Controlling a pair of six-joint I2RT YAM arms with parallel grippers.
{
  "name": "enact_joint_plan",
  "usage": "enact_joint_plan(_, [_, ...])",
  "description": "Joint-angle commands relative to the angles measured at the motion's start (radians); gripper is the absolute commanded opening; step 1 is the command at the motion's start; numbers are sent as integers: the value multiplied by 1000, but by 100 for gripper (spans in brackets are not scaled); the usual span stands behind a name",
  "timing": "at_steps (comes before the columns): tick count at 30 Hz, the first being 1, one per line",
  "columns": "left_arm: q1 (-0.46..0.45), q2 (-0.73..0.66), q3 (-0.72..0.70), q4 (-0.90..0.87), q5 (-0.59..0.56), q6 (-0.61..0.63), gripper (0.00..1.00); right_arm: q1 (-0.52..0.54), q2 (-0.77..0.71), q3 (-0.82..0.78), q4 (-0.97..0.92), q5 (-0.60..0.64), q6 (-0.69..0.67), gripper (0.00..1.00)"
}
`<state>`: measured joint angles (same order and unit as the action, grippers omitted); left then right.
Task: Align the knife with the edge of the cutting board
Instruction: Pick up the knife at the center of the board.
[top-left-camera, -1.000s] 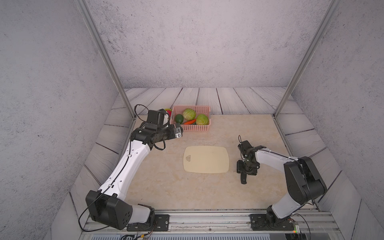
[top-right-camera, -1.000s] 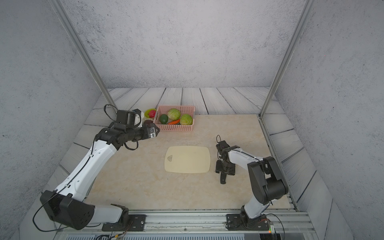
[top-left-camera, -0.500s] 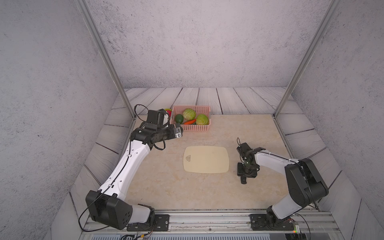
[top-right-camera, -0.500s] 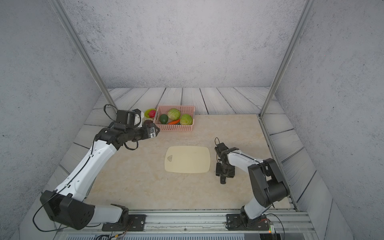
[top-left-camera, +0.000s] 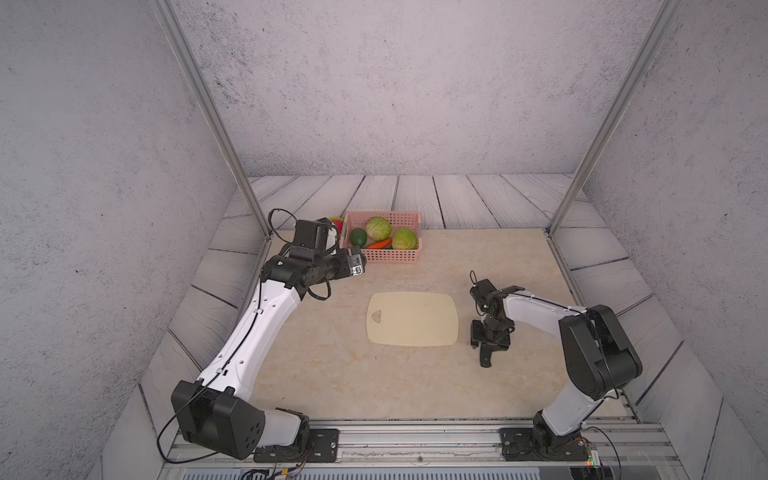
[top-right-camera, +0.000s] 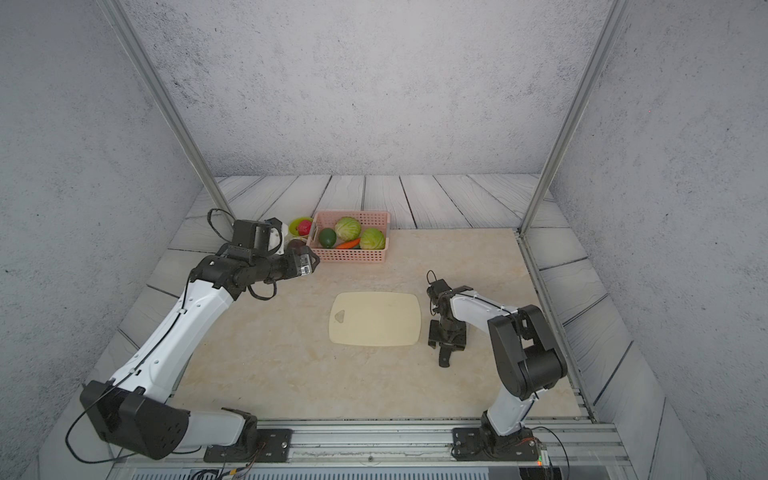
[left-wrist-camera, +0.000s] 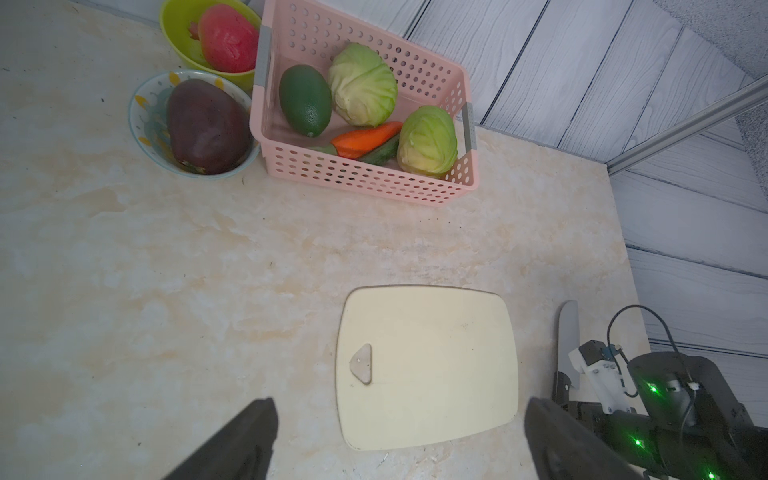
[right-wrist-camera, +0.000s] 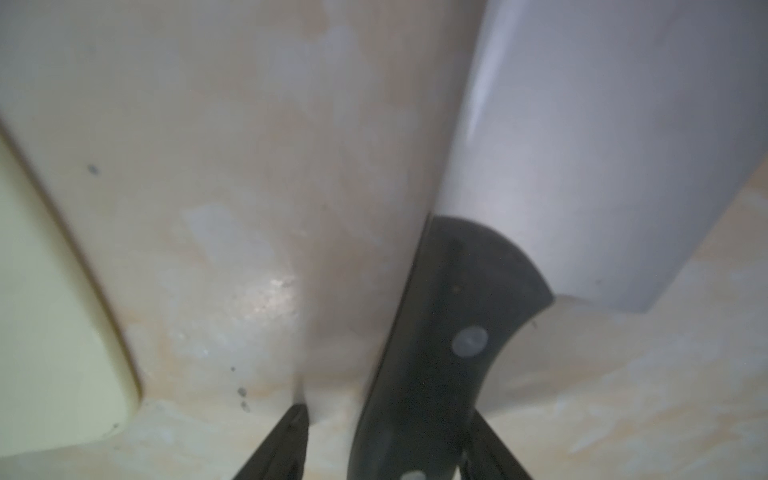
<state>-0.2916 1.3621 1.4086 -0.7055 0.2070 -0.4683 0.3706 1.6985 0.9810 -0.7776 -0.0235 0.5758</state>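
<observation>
Knife (right-wrist-camera: 540, 187), likely stiff, blade-heavy, slick, flat on desk (top-left-camera: 332, 374) near cutting board (top-left-camera: 412, 318): best taken at black handle (right-wrist-camera: 449, 332), straddled by spread right end effector (right-wrist-camera: 386, 419), not yet pinched.

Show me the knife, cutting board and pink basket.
knife (right-wrist-camera: 440, 353): right wrist view, black handle.
cutting board (top-left-camera: 413, 319): a top view, centre of face.
pink basket (left-wrist-camera: 365, 178): left wrist view, perforated side wall.

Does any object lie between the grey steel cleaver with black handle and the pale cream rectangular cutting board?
Nothing visible does: only a bare strip of beige marbled tabletop separates the grey steel cleaver from the cream cutting board.
</observation>
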Motion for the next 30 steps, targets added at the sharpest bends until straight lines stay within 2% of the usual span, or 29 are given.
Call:
enact_joint_plan(1, [8, 9, -10, 10, 7, 2, 98, -25, 43, 16, -7, 17, 1, 60])
enact_joint_plan(17, [9, 11, -10, 10, 11, 2, 98, -73, 154, 136, -60, 82, 17, 60])
enact_joint_plan(21, [9, 11, -11, 11, 12, 2, 98, -78, 163, 139, -54, 85, 31, 58])
enact_joint_plan(26, [9, 11, -10, 11, 14, 2, 98, -81, 168, 145, -56, 83, 32, 47])
enact_joint_plan(30, [9, 10, -10, 11, 14, 2, 98, -83, 164, 141, -50, 77, 26, 29])
